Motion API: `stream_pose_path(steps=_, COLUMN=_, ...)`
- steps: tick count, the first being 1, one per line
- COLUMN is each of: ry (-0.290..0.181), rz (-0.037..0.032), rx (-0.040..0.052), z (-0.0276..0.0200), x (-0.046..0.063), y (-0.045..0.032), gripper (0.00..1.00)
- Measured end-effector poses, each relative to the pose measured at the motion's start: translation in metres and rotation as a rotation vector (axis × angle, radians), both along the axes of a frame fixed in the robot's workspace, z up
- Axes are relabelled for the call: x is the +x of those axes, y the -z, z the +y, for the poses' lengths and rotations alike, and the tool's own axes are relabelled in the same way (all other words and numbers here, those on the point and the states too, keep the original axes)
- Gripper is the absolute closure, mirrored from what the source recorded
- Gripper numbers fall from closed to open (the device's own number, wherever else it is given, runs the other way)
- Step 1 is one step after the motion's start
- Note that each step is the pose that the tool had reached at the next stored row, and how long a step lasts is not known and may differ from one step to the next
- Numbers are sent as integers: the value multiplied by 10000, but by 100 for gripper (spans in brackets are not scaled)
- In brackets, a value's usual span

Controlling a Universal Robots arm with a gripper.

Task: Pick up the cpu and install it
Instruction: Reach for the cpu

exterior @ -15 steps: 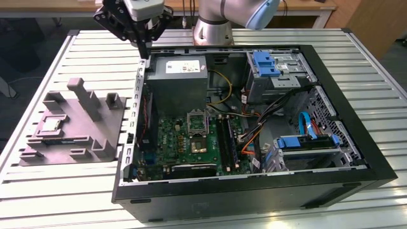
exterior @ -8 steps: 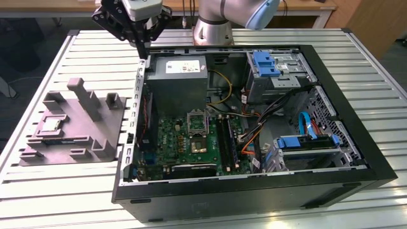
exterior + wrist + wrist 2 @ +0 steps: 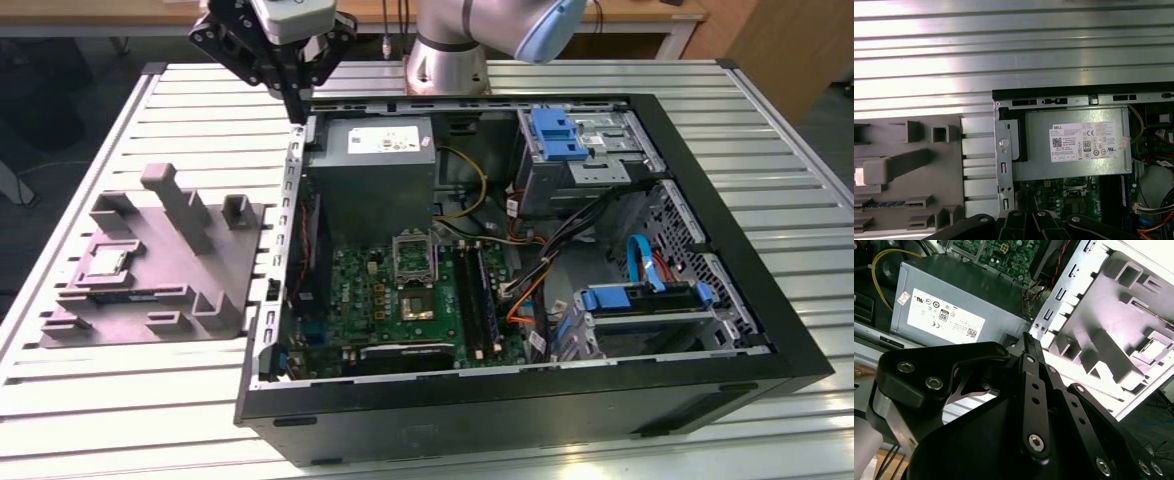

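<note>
The cpu (image 3: pixel 107 263) is a small pale square chip lying flat in a recess of the grey tray (image 3: pixel 160 300), at the exterior view's left beside the open computer case. In the second wrist view it shows as a bright square (image 3: pixel 1154 347) on the tray (image 3: pixel 1114 315). My gripper (image 3: pixel 296 105) hangs high above the case's rear left corner, well apart from the cpu, with its black fingers (image 3: pixel 1029 342) pressed together and nothing between them. The motherboard's metal-framed socket (image 3: pixel 414 253) lies inside the case below the power supply.
The black case (image 3: pixel 534 400) lies open on a slatted metal table (image 3: pixel 134 420). Inside are the grey power-supply box (image 3: pixel 380 170), the green motherboard (image 3: pixel 400 300), blue drive brackets (image 3: pixel 641 298) and loose cables (image 3: pixel 534 270). Grey posts (image 3: pixel 180 210) rise from the tray.
</note>
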State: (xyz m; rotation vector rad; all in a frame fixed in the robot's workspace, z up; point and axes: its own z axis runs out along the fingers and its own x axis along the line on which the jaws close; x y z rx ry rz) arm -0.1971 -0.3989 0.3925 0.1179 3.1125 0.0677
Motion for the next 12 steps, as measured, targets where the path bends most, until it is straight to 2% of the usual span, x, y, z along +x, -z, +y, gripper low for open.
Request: stream_pose_path(steps=12, ry=1, rz=0, rx=-1, z=0, x=-40, y=0, gripper=89)
